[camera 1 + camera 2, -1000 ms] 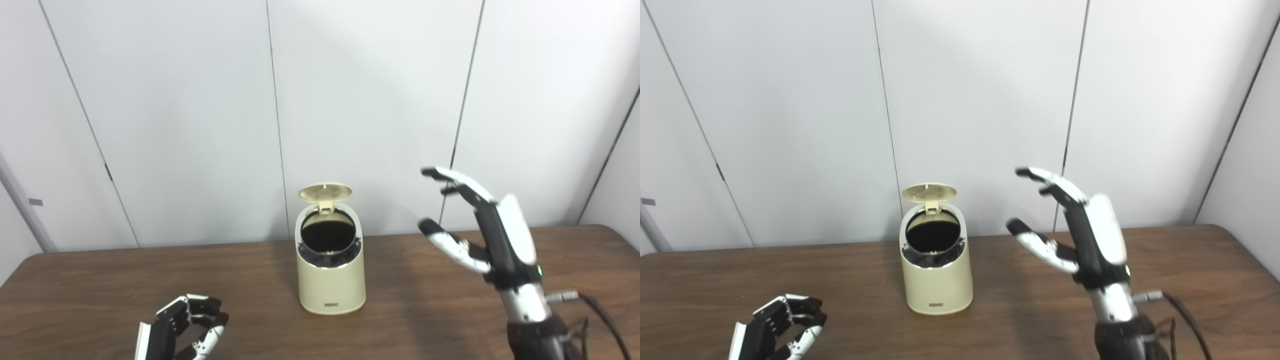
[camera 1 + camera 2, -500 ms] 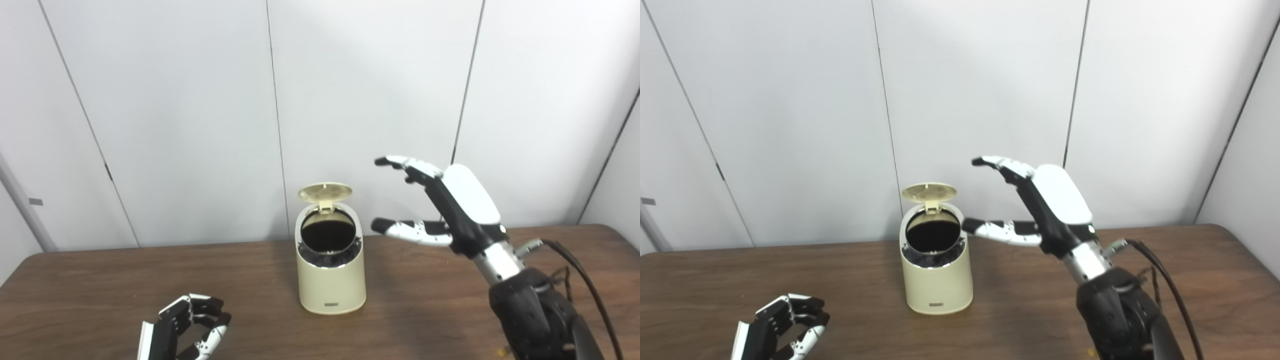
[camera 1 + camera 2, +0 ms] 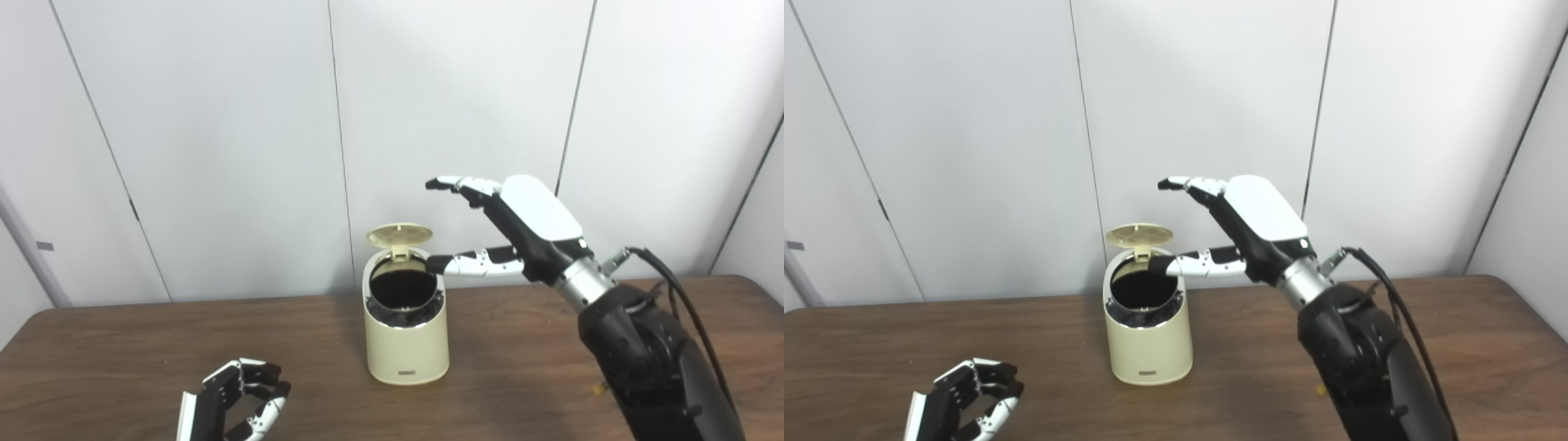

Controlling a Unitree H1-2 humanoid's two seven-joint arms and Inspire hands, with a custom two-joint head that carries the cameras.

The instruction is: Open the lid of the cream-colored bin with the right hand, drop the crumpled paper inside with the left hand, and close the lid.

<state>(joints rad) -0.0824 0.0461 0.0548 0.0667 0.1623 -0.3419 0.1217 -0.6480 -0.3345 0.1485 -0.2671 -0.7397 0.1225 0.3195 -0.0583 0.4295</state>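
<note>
Left eye view: standing upright on the brown wooden table [image 3: 122, 343], near the middle, the cream-colored bin [image 3: 406, 340]. Tilting up and back from the rear hinge, its round lid [image 3: 399, 234], leaving the dark mouth showing. Crumpled paper: cannot tell whether lying inside the dark bin.

Hovering just right of and above the lid, the right hand [image 3: 520, 223], holding nothing, fingers [image 3: 456, 183] stretching leftward over the lid and spread well apart from the thumb, whose tip is pointing at the bin's rim; touching or not, cannot tell.

Resting low at the near left edge, well apart from the bin, the left hand [image 3: 236, 398], fingers curling inward, gripping nothing visible.

Backing the scene, pale wall panels [image 3: 214, 135].
</note>
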